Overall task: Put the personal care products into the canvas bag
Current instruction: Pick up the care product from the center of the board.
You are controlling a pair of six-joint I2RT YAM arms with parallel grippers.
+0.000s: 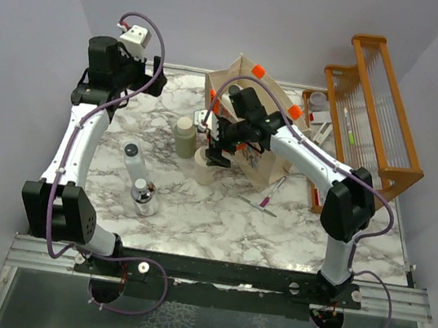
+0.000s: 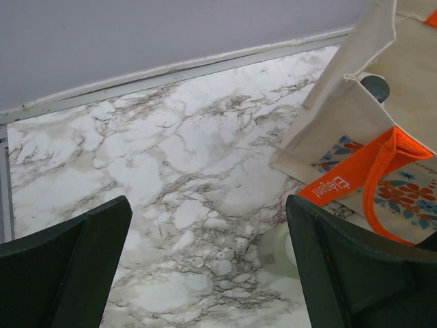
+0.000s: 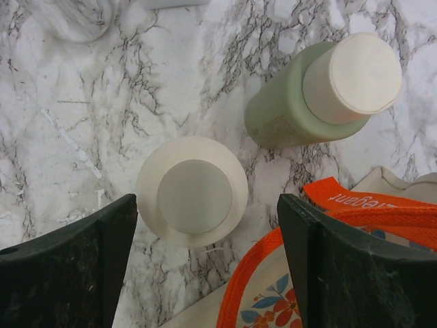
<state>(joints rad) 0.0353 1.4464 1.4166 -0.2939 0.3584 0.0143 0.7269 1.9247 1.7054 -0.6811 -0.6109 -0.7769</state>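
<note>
The canvas bag (image 1: 250, 123) stands upright at the back middle, with orange handles and a floral print. My right gripper (image 1: 216, 154) hangs open just left of it, straight above a beige bottle with a cream cap (image 3: 193, 195), its fingers apart on either side and not touching. Just beyond stands an olive-green bottle (image 3: 321, 96). A white bottle with a grey cap (image 1: 131, 159) and a short clear bottle with a chrome cap (image 1: 142, 196) stand further left. My left gripper (image 1: 150, 81) is open and empty over bare marble at the back left. A dark cap (image 2: 375, 87) shows inside the bag (image 2: 355, 116).
An orange wooden slatted rack (image 1: 376, 105) stands at the back right with small items beside it. Pens (image 1: 267, 200) lie on the marble in front of the bag. The grey back wall (image 2: 171, 34) runs close behind the left gripper.
</note>
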